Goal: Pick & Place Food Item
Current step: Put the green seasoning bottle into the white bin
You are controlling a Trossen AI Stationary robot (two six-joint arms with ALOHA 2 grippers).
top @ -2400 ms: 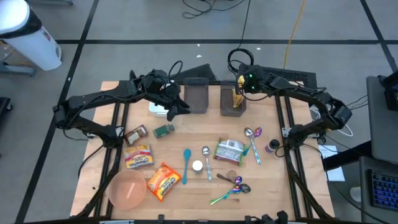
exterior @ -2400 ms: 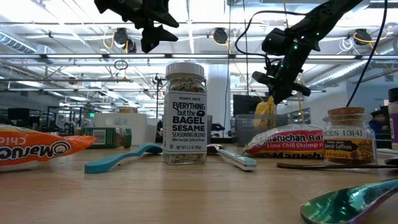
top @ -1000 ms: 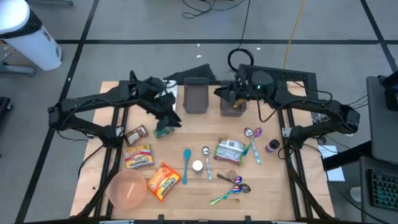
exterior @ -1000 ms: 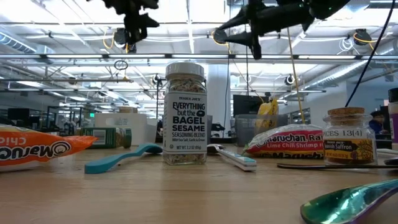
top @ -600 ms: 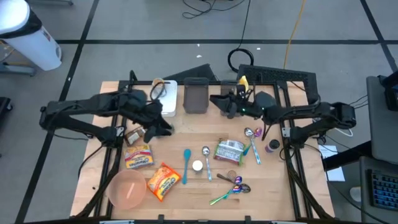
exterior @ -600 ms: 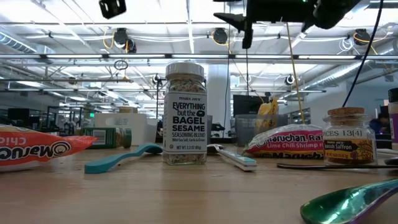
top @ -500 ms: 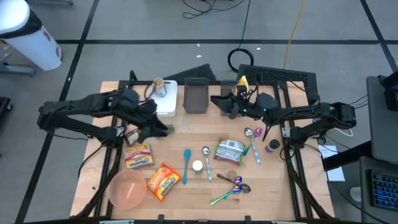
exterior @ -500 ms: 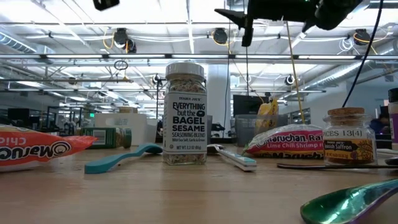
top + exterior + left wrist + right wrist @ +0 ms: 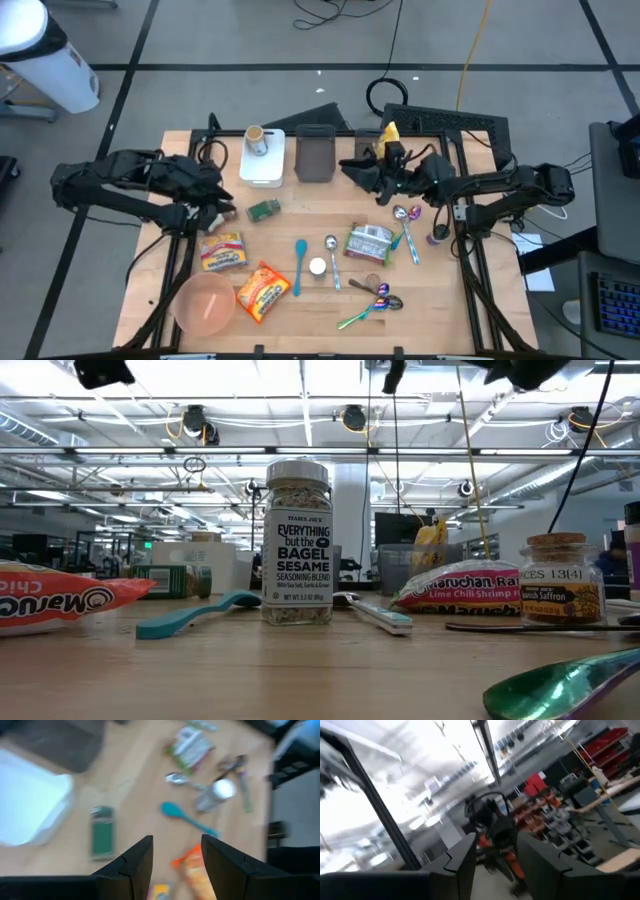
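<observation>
Left wrist view, empty left end effector (image 9: 175, 862) parted above green jar (image 9: 102, 831), right's state unclear.

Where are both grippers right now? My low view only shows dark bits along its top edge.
Observer: The left gripper hangs over the table's left side, close to the green jar, with open fingers and nothing between them.
Operator: And the right one?
Observer: The right gripper hovers open and empty by the dark bin that has the yellow packet in it.
</observation>
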